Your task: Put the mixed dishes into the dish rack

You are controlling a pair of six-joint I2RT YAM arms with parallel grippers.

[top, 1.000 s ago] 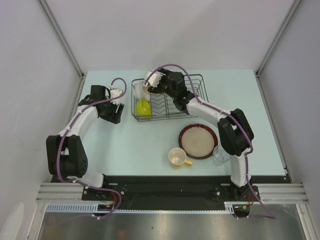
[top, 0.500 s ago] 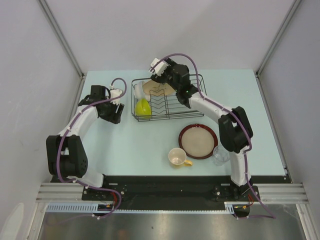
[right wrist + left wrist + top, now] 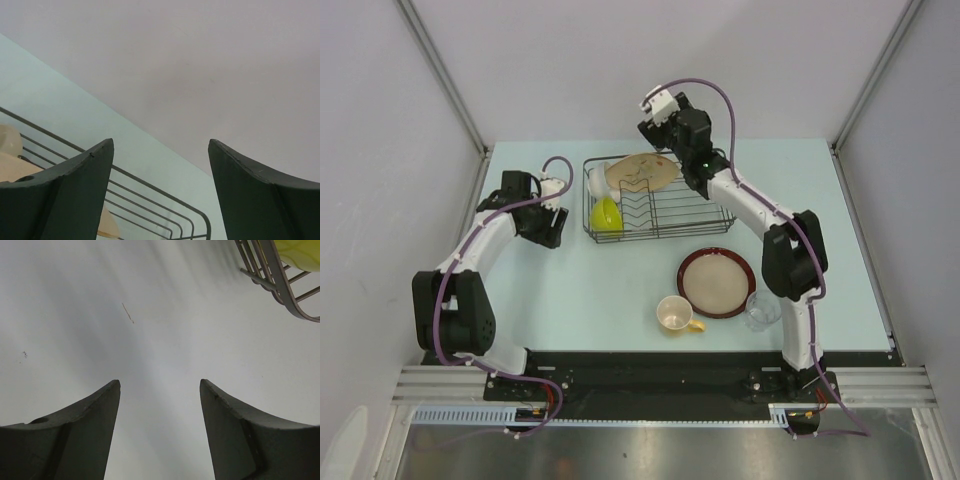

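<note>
Though part-full, rack [image 3: 692,212] (plate [image 3: 642,171], grn bowl [image 3: 606,214])

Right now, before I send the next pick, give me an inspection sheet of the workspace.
Surface: pale blue table.
Job's things: dish rack holds white bowl, lime-green bowl and leaf-patterned plate; red-rimmed plate, cup and clear glass sit on the table.
Clutter: nothing seen.
Grippers: left fingers open, empty, beside the rack; right fingers open, empty, raised over its far side.
Cables: purple cable along each arm.
Surroundings: grey walls on three sides.
</note>
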